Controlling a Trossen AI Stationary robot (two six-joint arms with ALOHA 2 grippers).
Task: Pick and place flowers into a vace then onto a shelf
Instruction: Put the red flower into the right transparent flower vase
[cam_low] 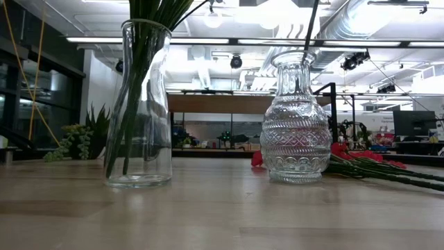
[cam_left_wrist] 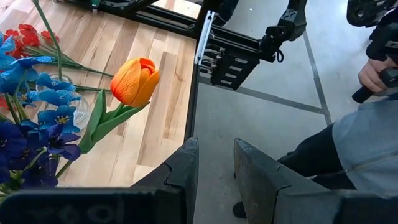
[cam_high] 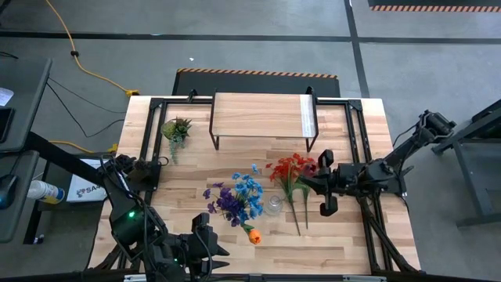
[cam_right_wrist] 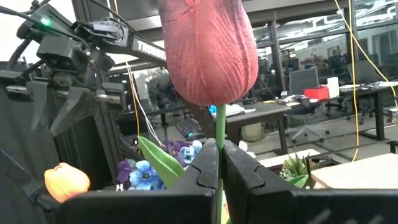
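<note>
Right wrist view: we see right gripper (cam_right_wrist: 219,163) clenched on tulip (cam_right_wrist: 208,50) stem; blue and purple flowers below, red flowers (cam_high: 291,174) at 3 o'clock, shelf (cam_high: 258,116) bare.

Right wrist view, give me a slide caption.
Right gripper shut on a red tulip's green stem, held upright.

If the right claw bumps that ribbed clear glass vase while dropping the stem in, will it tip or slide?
The ribbed clear glass vase is squat with a wide belly, so it probably resists tipping. Its smooth base on the light wooden tabletop may slide instead. The neck is narrow, and the pink tulip pinched in the right claw looks top-heavy, so it may lean.
</note>
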